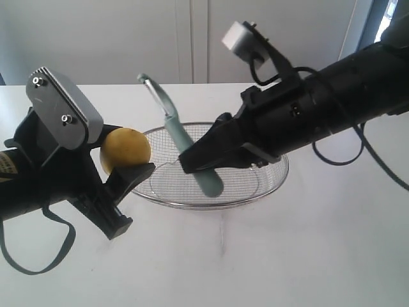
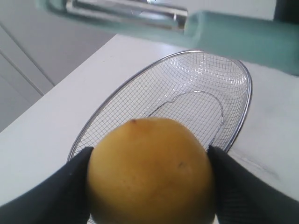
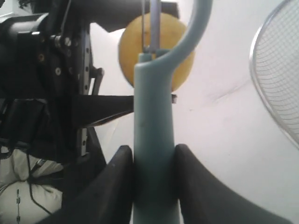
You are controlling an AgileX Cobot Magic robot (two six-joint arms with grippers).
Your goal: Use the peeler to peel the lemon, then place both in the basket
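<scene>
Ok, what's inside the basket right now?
Nothing visible: the basket shows bare mesh in the left wrist view. The peeler is gripped by the right gripper, not lying in it. The lemon hides the basket's near end there.

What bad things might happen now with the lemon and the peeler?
The lemon is round and pinched only at two sides by the left tool, so a push from the peeler might pop it out and send it rolling. The right tool holds the peeler far from its blade, so the blade may wobble or skid.
</scene>
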